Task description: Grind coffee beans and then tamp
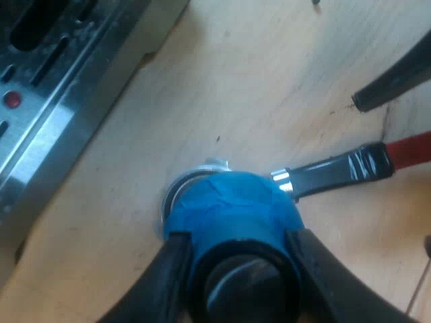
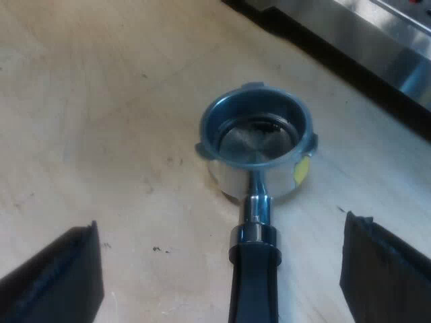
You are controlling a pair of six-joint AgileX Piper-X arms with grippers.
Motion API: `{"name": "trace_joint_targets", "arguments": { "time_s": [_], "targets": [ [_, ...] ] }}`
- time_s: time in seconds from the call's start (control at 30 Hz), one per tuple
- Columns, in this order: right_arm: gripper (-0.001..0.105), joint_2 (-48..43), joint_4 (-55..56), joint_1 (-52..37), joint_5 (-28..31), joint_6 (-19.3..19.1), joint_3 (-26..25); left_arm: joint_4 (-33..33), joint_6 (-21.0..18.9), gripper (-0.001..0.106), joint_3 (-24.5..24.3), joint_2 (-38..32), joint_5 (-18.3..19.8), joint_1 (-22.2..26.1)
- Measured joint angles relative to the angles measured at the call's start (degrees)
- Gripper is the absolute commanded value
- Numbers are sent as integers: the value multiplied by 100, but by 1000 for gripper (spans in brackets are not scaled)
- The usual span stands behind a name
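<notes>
My left gripper (image 1: 237, 242) is shut on the blue tamper (image 1: 229, 208), which hangs just over the metal holder (image 1: 192, 185); part of the holder's rim peeks out from under it. The holder (image 2: 259, 145) lies on the wooden table, its basket open upward with a few dark grounds on the bottom. Its dark handle (image 1: 333, 171) ends in red (image 1: 411, 149). My right gripper (image 2: 222, 229) is open, one finger on each side of the handle (image 2: 252, 276) and not touching it. One of its fingers (image 1: 394, 84) shows beside the handle.
The espresso machine's steel front (image 1: 60, 101) with a red button (image 1: 12, 99) stands close beside the holder, and its base (image 2: 377, 40) runs behind the basket. A yellow mark (image 2: 303, 168) sits on the basket's wall. Bare wooden table (image 2: 101, 121) surrounds the holder.
</notes>
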Motion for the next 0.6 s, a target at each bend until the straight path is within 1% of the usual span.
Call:
{"name": "trace_joint_targets", "arguments": {
  "time_s": [0.17,0.37,0.6],
  "targets": [
    [74,0,0,0,0,0,0,-197,27,0,0,494,0,-2],
    [74,0,0,0,0,0,0,-406,41,0,0,864,0,-2],
    [74,0,0,0,0,0,0,-409,41,0,-13,1288,0,-2]
  ]
}}
